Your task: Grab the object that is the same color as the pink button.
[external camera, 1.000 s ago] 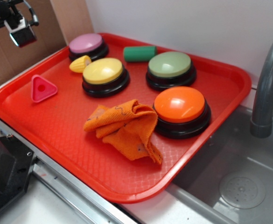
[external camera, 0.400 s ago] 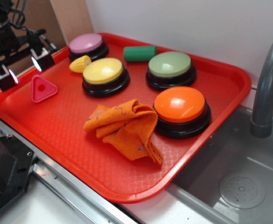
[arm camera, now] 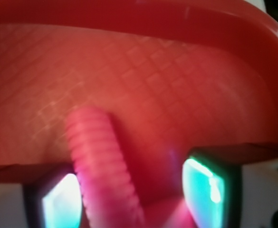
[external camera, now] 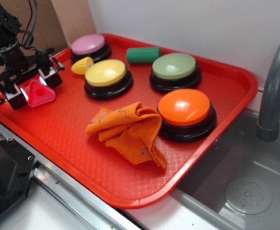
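The object, a small pink triangle (external camera: pixel 39 94) with a hole in it, lies flat near the left edge of the red tray (external camera: pixel 63 139). My gripper (external camera: pixel 33 87) is down at the tray and open, one finger on each side of the triangle. In the wrist view the triangle's ribbed pink edge (arm camera: pixel 100 161) runs close along the left pad (arm camera: pixel 58 204), while a gap of bare tray separates it from the right pad (arm camera: pixel 210 190). The pink button (external camera: pixel 88 44) stands at the tray's back left corner, behind the gripper.
A yellow corn toy (external camera: pixel 82 65), a yellow button (external camera: pixel 106 74), a green cylinder (external camera: pixel 143 54), a green button (external camera: pixel 174 68), an orange button (external camera: pixel 184 109) and a crumpled orange cloth (external camera: pixel 128 132) share the tray. A sink and grey faucet (external camera: pixel 274 91) are at the right.
The gripper has come down from above the tray's left corner and now straddles the pink triangle. The triangle has shifted slightly left toward the tray's edge.
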Available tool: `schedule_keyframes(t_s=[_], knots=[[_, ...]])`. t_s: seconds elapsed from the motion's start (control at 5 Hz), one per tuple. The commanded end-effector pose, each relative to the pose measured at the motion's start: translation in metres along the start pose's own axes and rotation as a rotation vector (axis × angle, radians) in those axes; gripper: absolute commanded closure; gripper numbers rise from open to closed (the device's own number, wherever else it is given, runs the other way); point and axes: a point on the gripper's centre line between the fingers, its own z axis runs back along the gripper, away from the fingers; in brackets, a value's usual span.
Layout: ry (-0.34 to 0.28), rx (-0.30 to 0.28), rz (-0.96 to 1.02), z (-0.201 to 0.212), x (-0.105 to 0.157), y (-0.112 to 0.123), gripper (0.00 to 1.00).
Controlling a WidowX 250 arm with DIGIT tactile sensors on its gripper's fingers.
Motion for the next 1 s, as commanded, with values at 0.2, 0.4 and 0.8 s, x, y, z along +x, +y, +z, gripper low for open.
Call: schedule_keyframes(t_s=[0.2,0.4,0.8], knots=[[-0.032,-0.049,-0.053,0.005,-0.001,0.008,1.00],[-0.060,-0.071,-0.261,0.033,-0.004,-0.001,1.00],[-0.086,-0.161,-0.763,0.109,-0.047,-0.032,1.00]])
